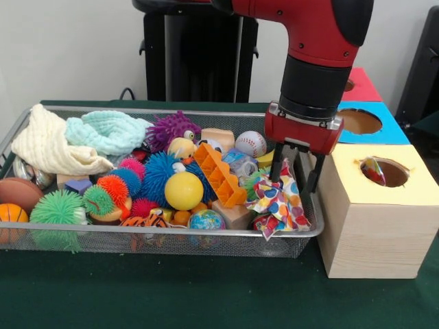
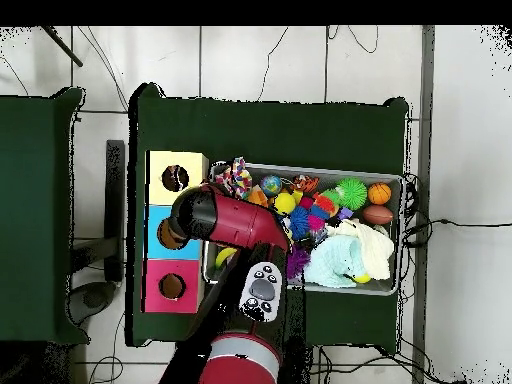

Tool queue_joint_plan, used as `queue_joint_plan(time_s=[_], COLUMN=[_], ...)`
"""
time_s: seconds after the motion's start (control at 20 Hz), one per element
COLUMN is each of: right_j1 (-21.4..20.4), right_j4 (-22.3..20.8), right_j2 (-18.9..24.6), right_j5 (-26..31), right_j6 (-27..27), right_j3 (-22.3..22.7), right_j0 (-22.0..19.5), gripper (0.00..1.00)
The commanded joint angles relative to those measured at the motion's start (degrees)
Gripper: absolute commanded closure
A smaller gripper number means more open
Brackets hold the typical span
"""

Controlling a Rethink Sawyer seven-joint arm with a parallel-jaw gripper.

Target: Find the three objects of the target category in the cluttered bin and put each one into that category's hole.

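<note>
My gripper [image 1: 295, 179] hangs over the right end of the wire mesh bin [image 1: 171, 233]. It is open around a white polka-dot cloth [image 1: 280, 202], whose top rises between the fingers while the rest drapes onto the bin's right corner. The cloth also shows in the overhead view [image 2: 237, 178], where the arm hides the gripper. The pale wooden box [image 1: 367, 233] stands right of the bin. Its yellow-surround hole [image 1: 387, 173] holds a piece of polka-dot cloth [image 1: 372, 170] at its left edge. The hole also shows in the overhead view [image 2: 175, 178].
The bin holds spiky rubber balls [image 1: 159, 175], a yellow ball [image 1: 184, 190], an orange plastic block [image 1: 218, 175], a baseball [image 1: 250, 144], a cream cloth [image 1: 44, 144] and a mint knitted cloth [image 1: 106, 131]. The blue-surround hole [image 1: 360, 121] and the red box [image 1: 361, 83] stand behind the yellow one.
</note>
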Motion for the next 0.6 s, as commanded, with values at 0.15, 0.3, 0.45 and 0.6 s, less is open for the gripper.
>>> queue_joint_plan(time_s=[0.15,0.3,0.45,0.6], right_j1=[1.7,2.6,3.6,4.5], right_j4=[-2.1,-2.2,-2.3,-2.3], right_j2=[4.6,3.5,3.8,4.9], right_j5=[-1.5,-2.1,-3.4,-5.1], right_j6=[6.9,7.5,7.5,7.4], right_j3=[2.2,1.5,1.3,1.5], right_j0=[-1.0,-0.2,-0.5,-1.3], gripper=[0.0,0.0,0.0,0.0])
